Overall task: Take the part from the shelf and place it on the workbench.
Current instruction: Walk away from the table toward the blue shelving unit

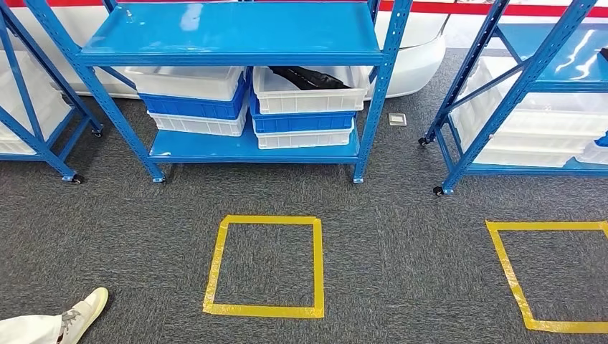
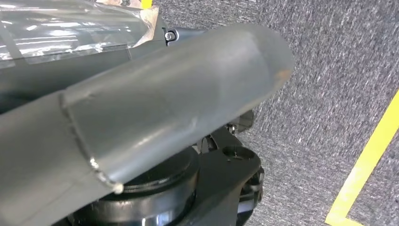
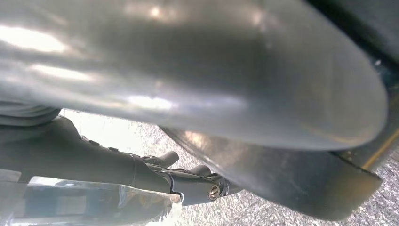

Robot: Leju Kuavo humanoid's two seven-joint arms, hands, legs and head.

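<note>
A long black part (image 1: 308, 77) lies in the top white bin (image 1: 308, 99) on the right side of the lower level of the blue shelf (image 1: 236, 34), straight ahead in the head view. My left hand (image 2: 155, 108) hangs low over the grey carpet, its thick grey thumb across the left wrist view, and holds nothing. My right hand (image 3: 197, 94) also hangs by my side. Its dark fingers (image 3: 155, 172) stretch out straight under the thumb, with nothing between them.
Stacked white and blue bins (image 1: 193, 107) fill the shelf's lower level. Another blue shelf (image 1: 516, 79) stands to the right and a third (image 1: 36, 136) to the left. Yellow tape squares (image 1: 265, 309) (image 1: 510, 272) mark the carpet. A person's white shoe (image 1: 84, 312) is at lower left.
</note>
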